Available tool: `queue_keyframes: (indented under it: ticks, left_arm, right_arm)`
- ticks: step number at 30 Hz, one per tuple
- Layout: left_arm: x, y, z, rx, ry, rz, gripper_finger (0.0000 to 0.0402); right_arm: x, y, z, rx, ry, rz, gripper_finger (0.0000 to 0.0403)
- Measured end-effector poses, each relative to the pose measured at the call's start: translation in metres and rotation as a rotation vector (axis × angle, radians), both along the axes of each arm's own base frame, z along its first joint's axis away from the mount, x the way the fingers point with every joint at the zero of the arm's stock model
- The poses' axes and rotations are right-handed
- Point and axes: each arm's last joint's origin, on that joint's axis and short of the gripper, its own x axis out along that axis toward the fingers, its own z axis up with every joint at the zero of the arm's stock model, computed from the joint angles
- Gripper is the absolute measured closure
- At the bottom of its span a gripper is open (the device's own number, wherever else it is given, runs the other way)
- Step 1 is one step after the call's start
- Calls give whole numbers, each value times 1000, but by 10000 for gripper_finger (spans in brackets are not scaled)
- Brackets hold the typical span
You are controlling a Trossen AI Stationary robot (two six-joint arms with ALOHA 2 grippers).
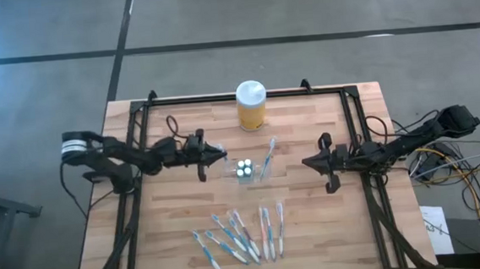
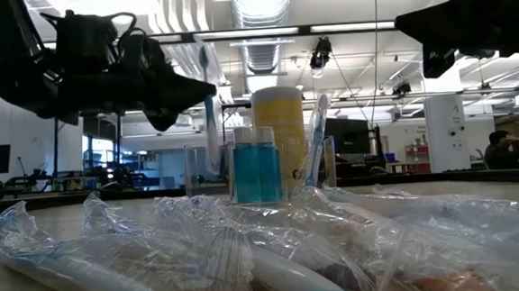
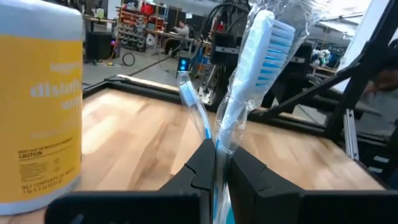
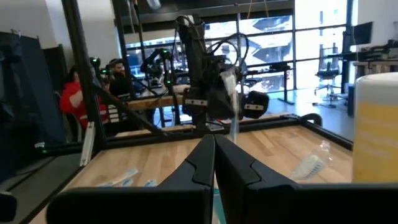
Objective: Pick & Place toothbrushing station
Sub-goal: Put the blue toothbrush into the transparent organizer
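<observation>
Left gripper (image 1: 217, 156): clenched on a wrapped toothbrush (image 3: 252, 81), bristle head up, pinched high on the handle between its two dark fingers (image 3: 199, 171). Arm reaches in level from the table's left edge, wrist turned toward the middle, gripper raised clear of the wood and just beside the clear holder (image 1: 244, 170).

Step in hand, as judged: carrying one brush to the holder for insertion. Next move likely calls for bringing the handle over a free slot, keeping the brush near upright, lowering, then letting go; the loose wrapper may snag on the rim.

Clear holder: mid-table, in front of the yellow jar (image 1: 251, 105). White-capped tubes (image 1: 244, 167) sit in it; one toothbrush (image 1: 268, 157) leans out of its right side. The low view shows a blue cup-like part (image 2: 256, 173) there, though which compartment it fills is hard to tell.

Spare toothbrushes (image 1: 240, 234): wrapped, lying in a loose row on the near part of the table, well apart from the holder.

Right gripper (image 1: 316, 162): fingers together, grasping nothing visible. Arm stretches in from the right edge, hovering to the right of the holder, waiting.
</observation>
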Motion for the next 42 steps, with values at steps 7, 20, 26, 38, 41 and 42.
queue_keyframes:
  ticks: [7,20,26,38,41,42]
  left_arm:
    - [6,1,-19,7,40,0,378]
    - [9,2,-28,-8,38,17,378]
    - [8,3,-28,-123,26,61,378]
    - [9,1,-32,-110,72,88,368]
    - [9,1,-33,-104,81,96,354]
    - [9,1,-34,-105,90,97,348]
  right_arm:
    - [0,-3,0,20,5,-111,394]
    - [0,-3,0,22,6,-112,394]
    - [0,-3,0,24,7,-112,394]
    - [0,-3,-1,31,9,-112,394]
    - [0,-3,-1,30,12,-112,394]
    - [0,-3,-1,30,12,-112,394]
